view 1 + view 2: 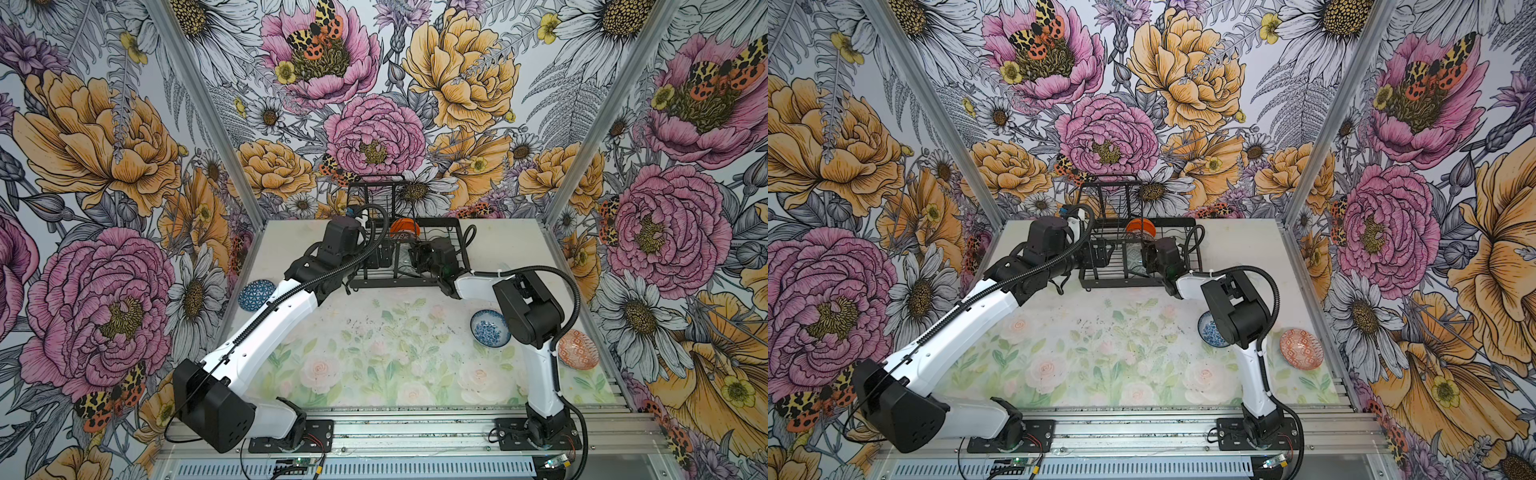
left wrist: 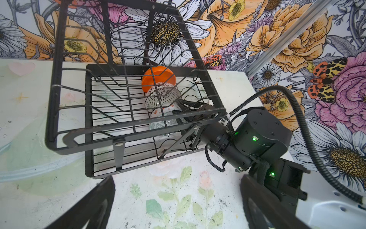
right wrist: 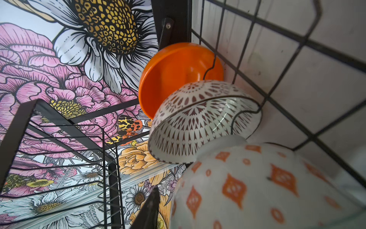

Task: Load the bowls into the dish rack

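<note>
The black wire dish rack [image 1: 395, 285] [image 2: 89, 138] stands at the back of the table. Three bowls stand on edge in a row in it: an orange one [image 1: 404, 226] [image 3: 178, 75], a white lattice one [image 2: 162, 95] [image 3: 198, 119], and a white one with orange diamonds [image 2: 164, 111] [image 3: 257, 188]. My right gripper [image 1: 415, 254] reaches into the rack at this last bowl. Its one visible finger [image 3: 148, 210] stands a little off the bowl's wall; the other is hidden. My left gripper [image 2: 178, 208] [image 1: 380, 255] hangs open and empty at the rack's front left.
A blue geometric bowl [image 1: 255, 293] lies at the table's left edge. A blue-white floral bowl [image 1: 489, 328] sits beside the right arm's elbow, and a red-orange patterned bowl [image 1: 578, 348] lies at the right edge. The rack's raised basket tier [image 2: 118, 39] overhangs its left part.
</note>
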